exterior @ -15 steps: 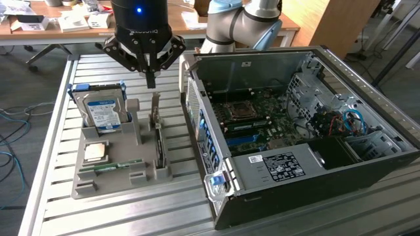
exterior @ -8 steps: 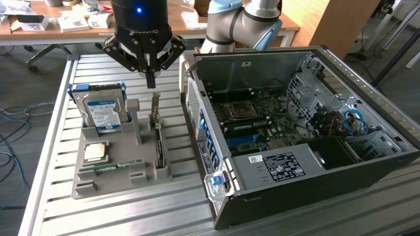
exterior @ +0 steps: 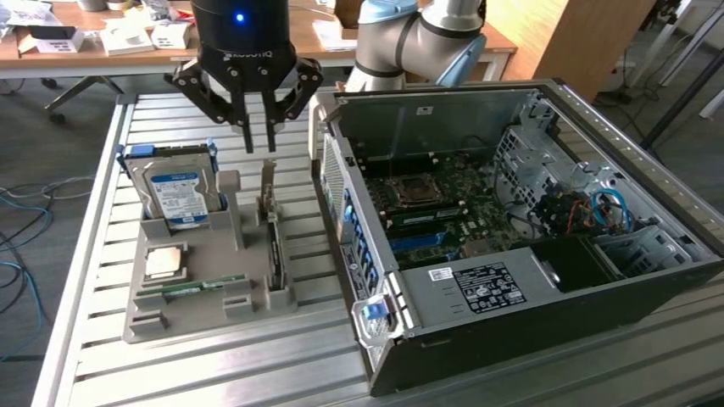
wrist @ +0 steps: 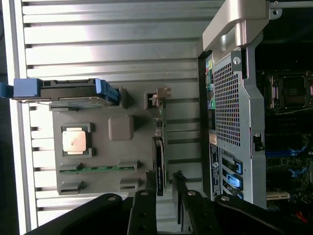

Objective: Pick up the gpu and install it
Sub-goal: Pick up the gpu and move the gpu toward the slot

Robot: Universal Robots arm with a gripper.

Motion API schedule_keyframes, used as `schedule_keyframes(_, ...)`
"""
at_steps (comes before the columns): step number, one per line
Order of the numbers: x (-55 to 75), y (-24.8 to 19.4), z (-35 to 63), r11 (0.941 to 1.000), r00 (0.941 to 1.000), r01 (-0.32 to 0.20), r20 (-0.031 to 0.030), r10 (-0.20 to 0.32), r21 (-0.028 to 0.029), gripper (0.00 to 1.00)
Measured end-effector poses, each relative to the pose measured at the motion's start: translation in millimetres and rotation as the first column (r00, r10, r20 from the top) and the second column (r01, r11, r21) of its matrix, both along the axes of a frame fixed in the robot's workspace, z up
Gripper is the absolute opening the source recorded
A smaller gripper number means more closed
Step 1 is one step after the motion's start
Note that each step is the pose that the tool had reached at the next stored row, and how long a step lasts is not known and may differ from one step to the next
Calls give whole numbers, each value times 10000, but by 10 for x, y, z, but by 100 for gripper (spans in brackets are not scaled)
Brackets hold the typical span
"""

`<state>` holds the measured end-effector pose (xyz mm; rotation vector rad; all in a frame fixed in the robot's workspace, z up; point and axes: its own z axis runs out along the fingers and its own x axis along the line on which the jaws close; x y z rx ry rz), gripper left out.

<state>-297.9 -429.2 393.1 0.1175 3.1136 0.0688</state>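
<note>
The gpu (exterior: 273,237) stands on its long edge in a slot along the side of the grey holder (exterior: 147,322) nearest the computer, its silver bracket end pointing toward the back. In the wrist view the gpu (wrist: 159,164) shows edge-on as a thin dark card. My gripper (exterior: 259,148) hangs well above the gpu's body, its black fingers a little apart with nothing between them. In the wrist view the gripper (wrist: 164,188) has a finger on either side of the card's line, apart from it.
The open computer case (exterior: 509,229) lies at the exterior view's right, its motherboard (exterior: 442,212) exposed. The holder also carries a hard drive (exterior: 175,191), a processor (exterior: 166,261) and a memory stick (exterior: 198,286). All of this rests on a slatted metal table (exterior: 226,373).
</note>
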Motion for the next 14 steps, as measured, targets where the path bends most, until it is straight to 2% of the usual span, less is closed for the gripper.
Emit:
schedule_keyframes(2,0,0,0,10000,10000,0,0,0,0,35)
schedule_keyframes(5,0,0,0,10000,10000,0,0,0,0,41)
schedule_keyframes(6,0,0,0,10000,10000,0,0,0,-1,47)
schedule_keyframes(14,0,0,0,10000,10000,0,-1,0,0,47)
